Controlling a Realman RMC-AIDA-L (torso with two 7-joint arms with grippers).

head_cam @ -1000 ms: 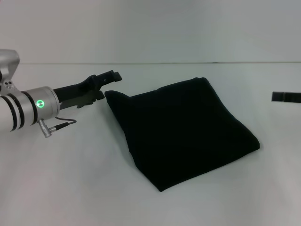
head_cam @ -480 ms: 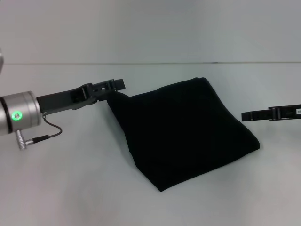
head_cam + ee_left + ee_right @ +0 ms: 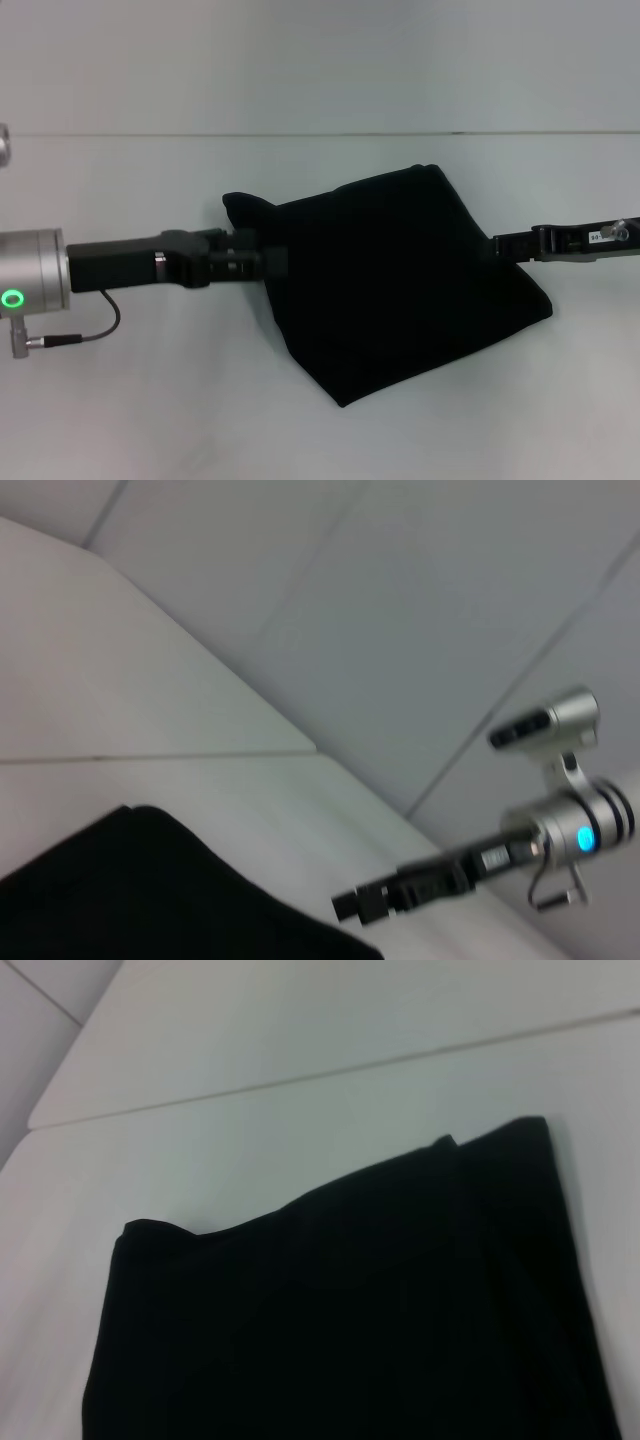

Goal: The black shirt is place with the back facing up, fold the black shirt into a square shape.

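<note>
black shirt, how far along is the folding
Mostly done: the black shirt lies in a compact, roughly four-sided bundle on the table. In hand: the left gripper and right gripper are at its opposite edges. Left: squaring its skewed outline.

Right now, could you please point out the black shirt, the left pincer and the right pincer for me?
black shirt (image 3: 400, 270), head view, middle of the folded fabric.
left pincer (image 3: 268, 262), head view, its tip over the shirt's left edge.
right pincer (image 3: 503, 246), head view, its tip at the shirt's right edge.
</note>
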